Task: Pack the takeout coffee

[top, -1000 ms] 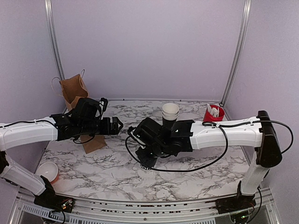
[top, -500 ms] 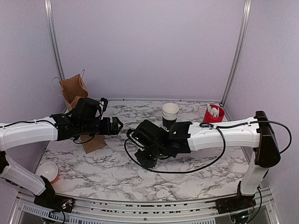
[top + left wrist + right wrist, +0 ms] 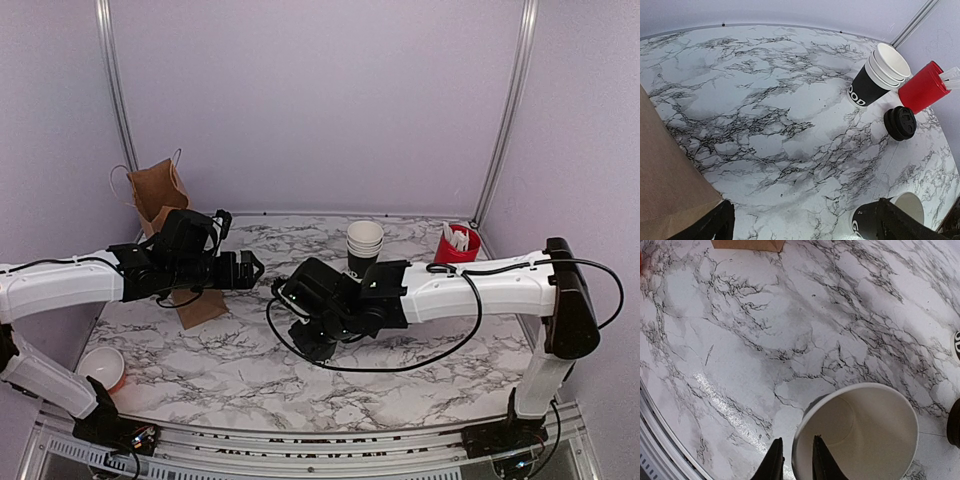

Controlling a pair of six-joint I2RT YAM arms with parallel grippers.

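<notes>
Right gripper (image 3: 796, 445) is at the near rim of the cup (image 3: 865, 435), one finger outside the wall and one inside. The jaws are narrow, and the wrist view does not show whether they pinch the paper or stand slack around it. The cup is black outside and white inside, lidless, with no liquid seen, and it stands upright about mid-table on the marble table (image 3: 715, 340). Its lid (image 3: 900, 123) lies flat on the marble, well apart from it, just beside the red cup (image 3: 922, 87) and near the stack of nested cups (image 3: 880, 72). The brown paper bag (image 3: 160, 195) stands upright at the far left.

My reading of the step is that the cup is being handled by its rim, ahead of lidding and bagging. A rim pinch on thin paper calls for light pressure, since a hard squeeze would oval the mouth and the lid would not seat. If the grip is let go, the fingers should lift straight up so the inner one does not drag the wall and tip the cup. The lid wants pressing down evenly all round.

In pose, the right arm rises at the right edge of the table, its long white forearm runs left to the centre, and the wrist bends down over the cup. The left arm reaches in from the left with its forearm level. The left gripper (image 3: 802, 217) is spread wide and holds nothing, hovers just beside the bag, and points toward the centre.
</notes>
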